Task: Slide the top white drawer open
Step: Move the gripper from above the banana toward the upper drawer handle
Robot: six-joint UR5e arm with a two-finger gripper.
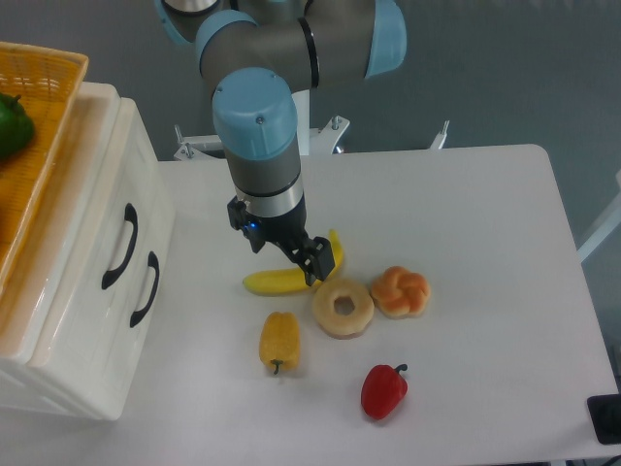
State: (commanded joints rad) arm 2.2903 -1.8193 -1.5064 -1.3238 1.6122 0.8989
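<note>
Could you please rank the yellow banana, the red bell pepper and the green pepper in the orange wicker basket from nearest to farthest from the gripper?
From the gripper:
1. Yellow banana, directly beneath the fingertips.
2. Red bell pepper, toward the table's front edge.
3. Green pepper, far left in the orange wicker basket atop the cabinet.

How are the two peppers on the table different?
The yellow pepper lies nearer the white cabinet; the red pepper lies farther right, nearer the front edge. The yellow pepper's stem points toward the front; the red pepper's points up and right. Both lie loose on the table.
</note>
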